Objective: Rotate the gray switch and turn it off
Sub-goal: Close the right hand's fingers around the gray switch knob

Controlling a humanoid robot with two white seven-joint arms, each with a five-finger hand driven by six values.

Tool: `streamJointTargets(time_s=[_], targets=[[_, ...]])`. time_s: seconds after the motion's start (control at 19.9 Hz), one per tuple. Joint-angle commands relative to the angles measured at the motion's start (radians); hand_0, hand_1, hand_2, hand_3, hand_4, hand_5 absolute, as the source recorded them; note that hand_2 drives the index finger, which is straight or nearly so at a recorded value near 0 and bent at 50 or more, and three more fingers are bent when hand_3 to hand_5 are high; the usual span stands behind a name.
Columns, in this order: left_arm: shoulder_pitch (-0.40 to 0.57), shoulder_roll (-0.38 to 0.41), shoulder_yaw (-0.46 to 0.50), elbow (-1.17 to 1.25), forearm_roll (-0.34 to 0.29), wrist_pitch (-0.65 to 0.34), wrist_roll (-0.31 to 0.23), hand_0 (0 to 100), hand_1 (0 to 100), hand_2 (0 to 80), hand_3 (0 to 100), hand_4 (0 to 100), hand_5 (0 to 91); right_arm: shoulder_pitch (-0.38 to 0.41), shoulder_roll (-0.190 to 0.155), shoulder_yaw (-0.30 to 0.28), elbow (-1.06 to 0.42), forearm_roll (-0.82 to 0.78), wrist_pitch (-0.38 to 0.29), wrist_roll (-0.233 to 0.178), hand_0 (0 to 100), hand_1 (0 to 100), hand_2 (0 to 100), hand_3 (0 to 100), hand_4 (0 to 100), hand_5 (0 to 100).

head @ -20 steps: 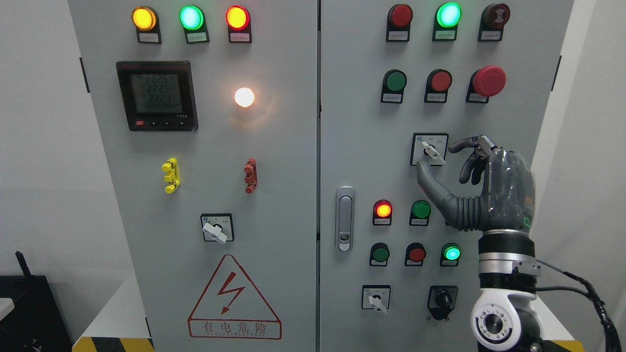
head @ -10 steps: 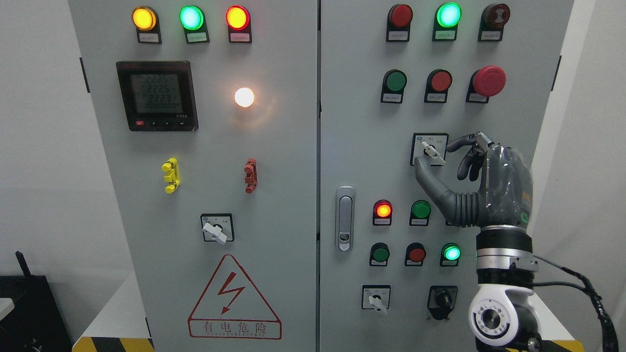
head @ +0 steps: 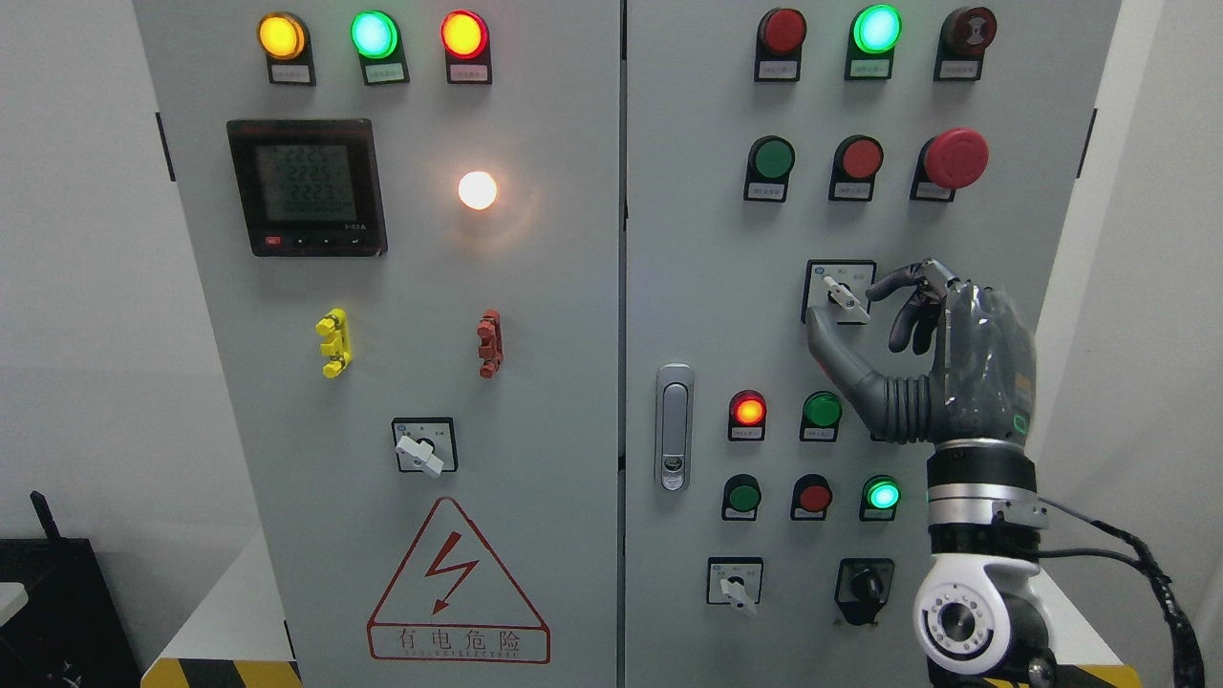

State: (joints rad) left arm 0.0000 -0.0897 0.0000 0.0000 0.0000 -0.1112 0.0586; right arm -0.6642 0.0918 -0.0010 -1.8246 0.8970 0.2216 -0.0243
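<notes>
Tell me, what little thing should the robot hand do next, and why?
Probably pinch in a bit more. The right robot hand sits beside the gray switch, thumb just below its white handle, forefinger just right of it, but neither clearly grips it. The handle is tilted, not turned yet, so closing on it likely comes before twisting.

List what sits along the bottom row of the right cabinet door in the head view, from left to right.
Small gray rotary switch → black rotary switch → wrist joint of the right arm, which rises to the right hand at the upper gray switch.
</notes>
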Motion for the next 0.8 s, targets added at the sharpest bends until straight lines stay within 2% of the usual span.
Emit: streamJointTargets(time_s=[0.0,0.75], targets=[[-0.009,0.001,0.008,-0.025,0.020,-0.001,0.000,12,39,0.0,0,0,0.0,-0.003,0.000,-0.002,0.004,0.000,0.011,0.001,8,43,55,91,97,100],[-0.009,-0.001,0.008,-0.025,0.020,-0.001,0.000,12,39,0.0,0,0,0.0,-0.018,0.000,0.013,0.021,0.023,0.016,0.004,9,44,55,91,97,100]])
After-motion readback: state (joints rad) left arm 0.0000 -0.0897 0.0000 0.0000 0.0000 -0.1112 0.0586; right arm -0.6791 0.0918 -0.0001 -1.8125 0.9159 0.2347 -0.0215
